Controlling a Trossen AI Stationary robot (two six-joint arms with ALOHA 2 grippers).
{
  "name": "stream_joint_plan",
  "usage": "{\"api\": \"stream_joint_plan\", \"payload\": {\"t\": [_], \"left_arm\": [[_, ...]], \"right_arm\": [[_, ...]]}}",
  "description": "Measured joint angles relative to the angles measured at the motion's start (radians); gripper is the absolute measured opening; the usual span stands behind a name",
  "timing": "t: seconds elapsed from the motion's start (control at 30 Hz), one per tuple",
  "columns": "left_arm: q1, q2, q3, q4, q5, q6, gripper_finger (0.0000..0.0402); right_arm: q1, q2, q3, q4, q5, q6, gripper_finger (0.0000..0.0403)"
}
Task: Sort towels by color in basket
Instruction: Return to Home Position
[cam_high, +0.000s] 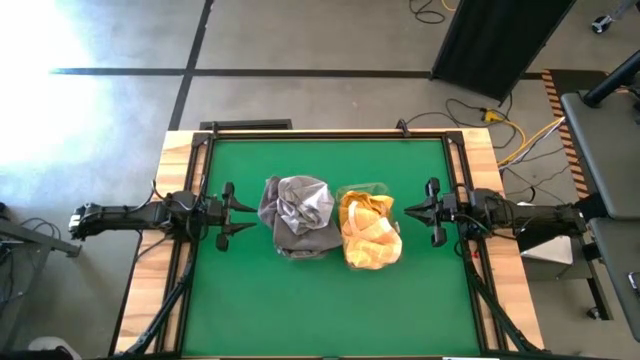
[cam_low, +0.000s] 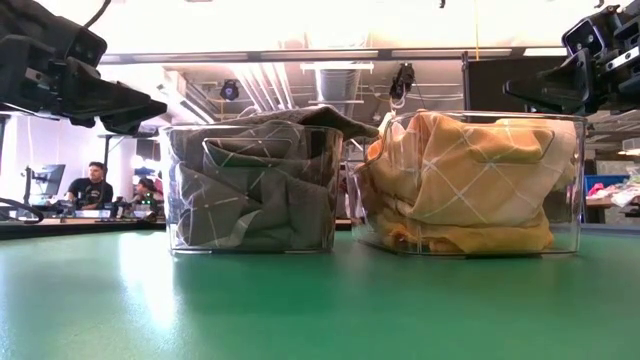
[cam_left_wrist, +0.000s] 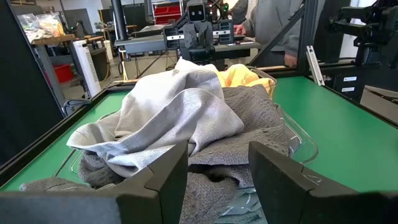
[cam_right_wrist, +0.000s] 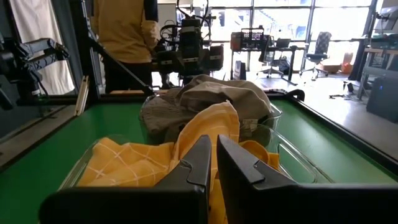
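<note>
Grey towels (cam_high: 300, 215) and yellow towels (cam_high: 368, 232) sit sorted in adjoining clear bins (cam_low: 572, 200).

No legible text, label, brand, number or sign anywhere.

A person (cam_low: 93, 186), perhaps seated, shows beyond the table (cam_low: 300, 300).

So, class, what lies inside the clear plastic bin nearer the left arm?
A light grey cloth towel heaped over darker grey towels, rising above the clear plastic bin. How many lie underneath is covered.
</note>
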Motion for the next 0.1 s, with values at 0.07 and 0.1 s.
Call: {"api": "stream_joint_plan", "payload": {"t": [0.07,0.1], "left_arm": [[0.000,0.000,0.000,0.000,0.000,0.000,0.0155],[0.000,0.000,0.000,0.000,0.000,0.000,0.0155]], "right_arm": [[0.000,0.000,0.000,0.000,0.000,0.000,0.0018],[0.000,0.000,0.000,0.000,0.000,0.000,0.0018]]}}
